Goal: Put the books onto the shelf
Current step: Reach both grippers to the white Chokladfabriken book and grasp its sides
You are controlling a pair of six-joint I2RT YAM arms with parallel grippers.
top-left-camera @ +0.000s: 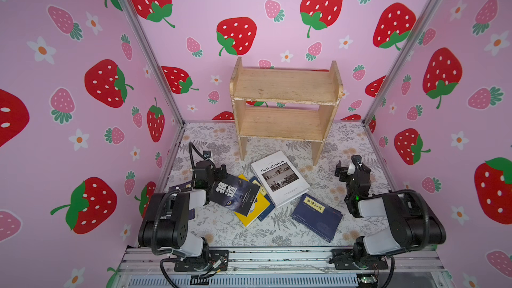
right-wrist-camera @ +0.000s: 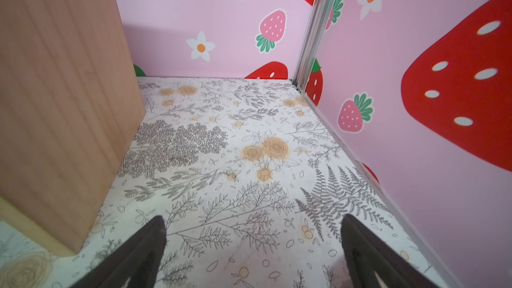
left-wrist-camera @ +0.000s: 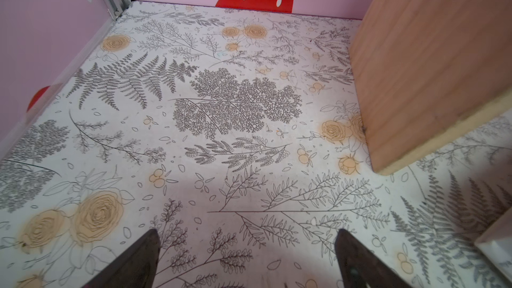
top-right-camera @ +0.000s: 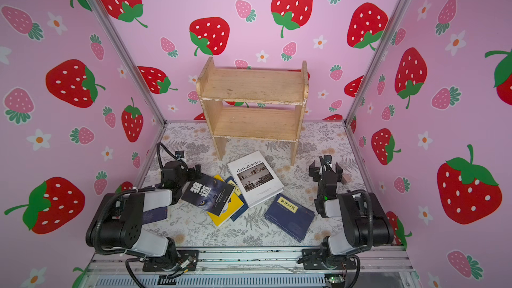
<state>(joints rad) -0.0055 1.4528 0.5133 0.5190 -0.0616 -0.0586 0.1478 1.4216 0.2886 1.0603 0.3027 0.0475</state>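
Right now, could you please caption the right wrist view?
Open right hand above the floral table, beside the shelf.

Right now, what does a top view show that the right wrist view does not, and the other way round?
Only a top view: the books lying on the table, both boards of the shelf bare, and the left gripper. Only the right wrist view: close up, the bare patch of table between the jaws of the right gripper. Both: the open right gripper, one side panel of the shelf, the floral table, the strawberry wall.
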